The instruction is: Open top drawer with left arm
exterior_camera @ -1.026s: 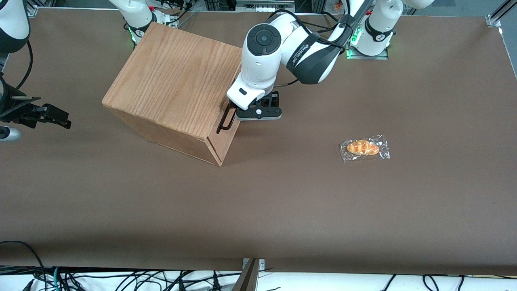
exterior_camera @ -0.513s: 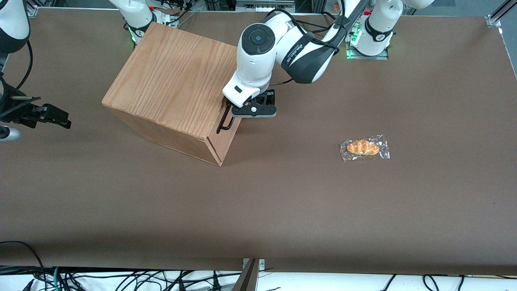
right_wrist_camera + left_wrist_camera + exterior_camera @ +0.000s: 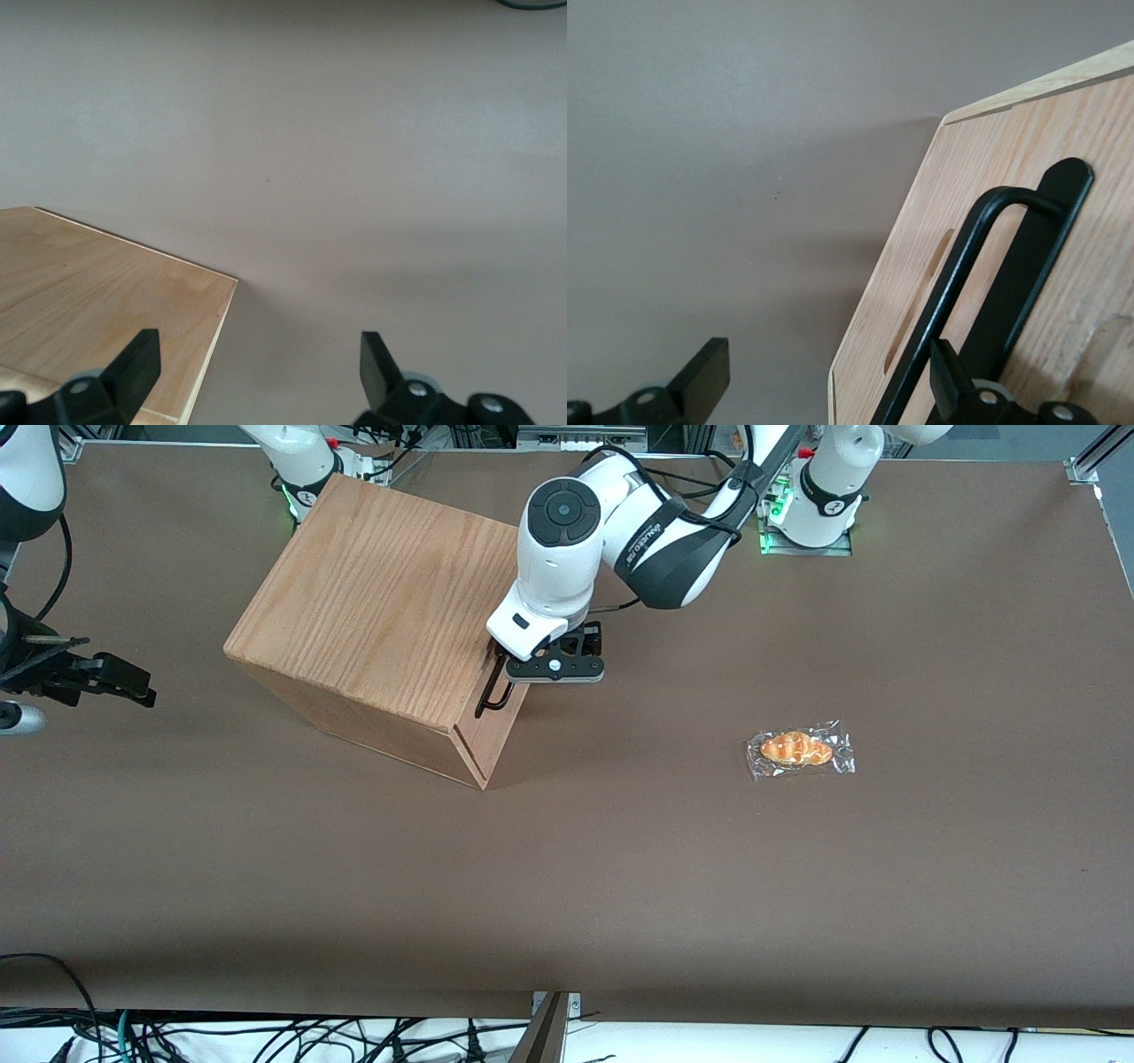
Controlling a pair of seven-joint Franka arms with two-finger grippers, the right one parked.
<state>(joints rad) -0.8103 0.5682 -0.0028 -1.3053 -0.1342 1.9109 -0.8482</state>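
Note:
The oak-grain cabinet [image 3: 381,593] stands on the brown table with its front turned toward the working arm's end. The top drawer [image 3: 493,735] sits flush in it, and its black bar handle [image 3: 493,693] runs along the panel. My left arm [image 3: 567,540] reaches down in front of the drawer. Its gripper [image 3: 511,670] is open and level with the handle. In the left wrist view the handle [image 3: 983,257] crosses the drawer panel [image 3: 1107,150] and passes between the fingers of the gripper [image 3: 826,365], close to one fingertip [image 3: 946,379]. Nothing is gripped.
A wrapped bread roll [image 3: 800,749] lies on the table [image 3: 620,868] toward the working arm's end, nearer the front camera than the gripper. The parked arm's gripper [image 3: 97,676] hangs at the other end. Cables run along the table's near edge.
The left arm has hardly moved, keeping the open gripper at the handle. It has barely moved in the last half second.

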